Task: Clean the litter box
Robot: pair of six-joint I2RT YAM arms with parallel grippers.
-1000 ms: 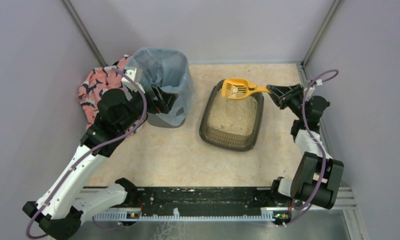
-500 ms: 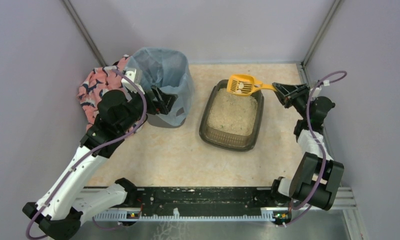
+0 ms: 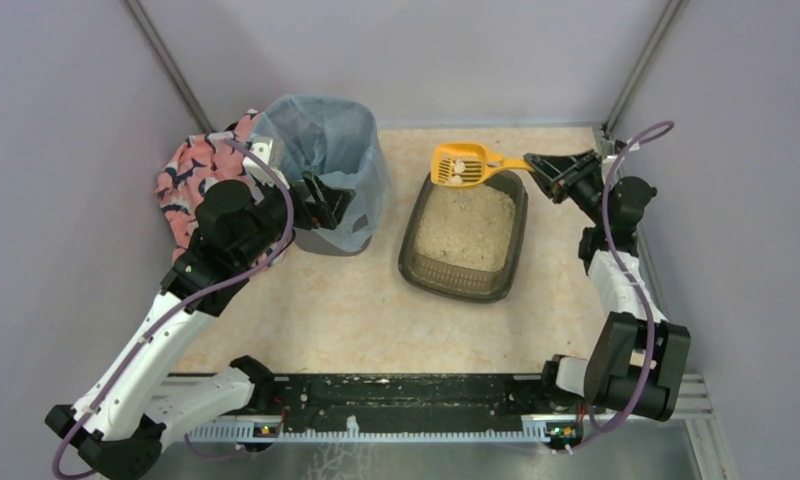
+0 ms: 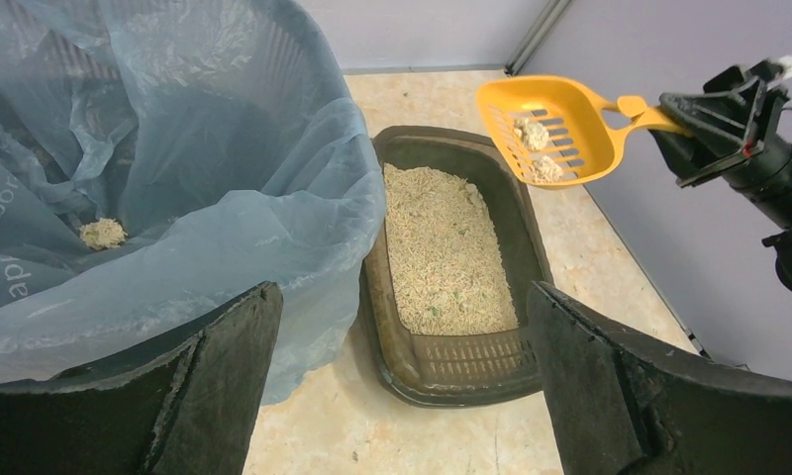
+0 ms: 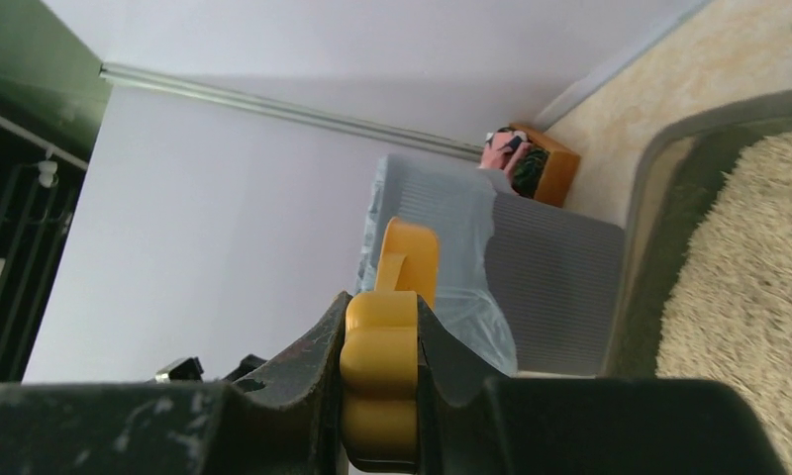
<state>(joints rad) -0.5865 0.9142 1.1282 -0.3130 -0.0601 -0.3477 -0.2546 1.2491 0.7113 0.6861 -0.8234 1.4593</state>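
From above, the right claw point(image 3: 529, 163) is clamping shut on the handle of the orange scoop point(image 3: 459, 165) and holding it over the far end of the litter box point(image 3: 454, 282). The box is sitting on the worktop point(image 3: 356, 310), just right of the bin point(image 3: 326, 140). The left claw point(image 3: 321, 200) is hanging wide open beside the bin's near side, gripping nothing.

Through the left wrist camera, a few clumps point(image 4: 533, 134) are resting on the scoop's slotted floor, well apart from the bin's blue bag point(image 4: 224, 198). One clump point(image 4: 102, 234) is lying at the bottom of the bag.

From the right wrist, the handle point(image 5: 380, 381) is sitting squarely between the fingers, with the bin showing beyond it.

To my eye this is the carry to the bin. I would be moving the scoop across slowly and level, so the clumps are not rolling off onto the worktop. I would be taking it clear above the bag's rim and tipping only once it is over the open mouth. The left claw is close to the bin, so the path should be passing on the far side of it.
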